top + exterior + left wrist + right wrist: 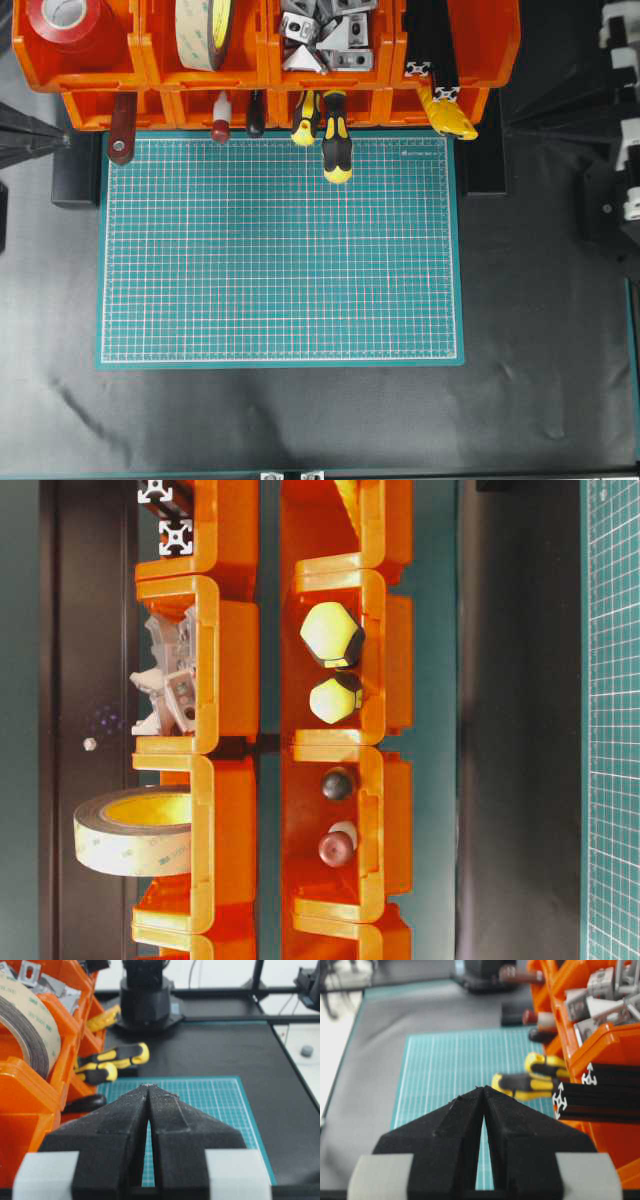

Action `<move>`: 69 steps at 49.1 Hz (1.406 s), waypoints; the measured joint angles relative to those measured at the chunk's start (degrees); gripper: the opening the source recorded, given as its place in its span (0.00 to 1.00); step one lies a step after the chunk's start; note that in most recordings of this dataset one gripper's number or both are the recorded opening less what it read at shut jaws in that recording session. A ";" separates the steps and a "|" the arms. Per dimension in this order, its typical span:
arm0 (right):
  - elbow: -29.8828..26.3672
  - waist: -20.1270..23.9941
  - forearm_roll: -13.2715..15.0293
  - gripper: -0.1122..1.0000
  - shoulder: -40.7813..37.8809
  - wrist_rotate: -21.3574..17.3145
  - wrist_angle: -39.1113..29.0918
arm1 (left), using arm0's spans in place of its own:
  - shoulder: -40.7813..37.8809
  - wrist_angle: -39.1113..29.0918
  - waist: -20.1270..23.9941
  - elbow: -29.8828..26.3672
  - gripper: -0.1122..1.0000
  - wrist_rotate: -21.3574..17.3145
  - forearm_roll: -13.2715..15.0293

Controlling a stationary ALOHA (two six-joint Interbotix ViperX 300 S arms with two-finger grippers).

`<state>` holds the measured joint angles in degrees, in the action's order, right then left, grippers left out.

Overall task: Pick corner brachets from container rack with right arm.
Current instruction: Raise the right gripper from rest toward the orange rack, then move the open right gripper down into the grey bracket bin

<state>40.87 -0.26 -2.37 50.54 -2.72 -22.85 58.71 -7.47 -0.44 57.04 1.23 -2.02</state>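
The orange container rack (pixel 450 60) runs along the far edge of the table. Its third upper bin holds a pile of silver-grey corner brachets (pixel 325 35), which also show in the table-level view (pixel 170 685) and at the top right of the right wrist view (pixel 600 997). My right gripper (pixel 483 1088) is shut with nothing in it. It hovers to the right of the green mat, beside the rack's right end. Only parts of the right arm (pixel 625 130) show at the overhead view's right edge. My left gripper (pixel 149 1086) is shut and empty beside the rack's left end (pixel 30 1105).
A green cutting mat (pixel 280 250) lies in front of the rack. Yellow-black screwdriver handles (pixel 335 140) and other tool handles stick out of the lower bins over its far edge. Black bars with white-patterned ends (pixel 600 1095) fill the bin next to the brachets. Tape rolls (pixel 205 30) sit further left.
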 measured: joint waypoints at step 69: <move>-51.77 -14.15 6.24 0.86 -46.49 14.15 -42.71 | 0.70 -4.83 -0.35 -2.29 0.10 1.14 -0.09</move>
<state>-10.90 -14.41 3.87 4.04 11.43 -65.57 59.41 -12.30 -0.79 54.76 2.37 -2.11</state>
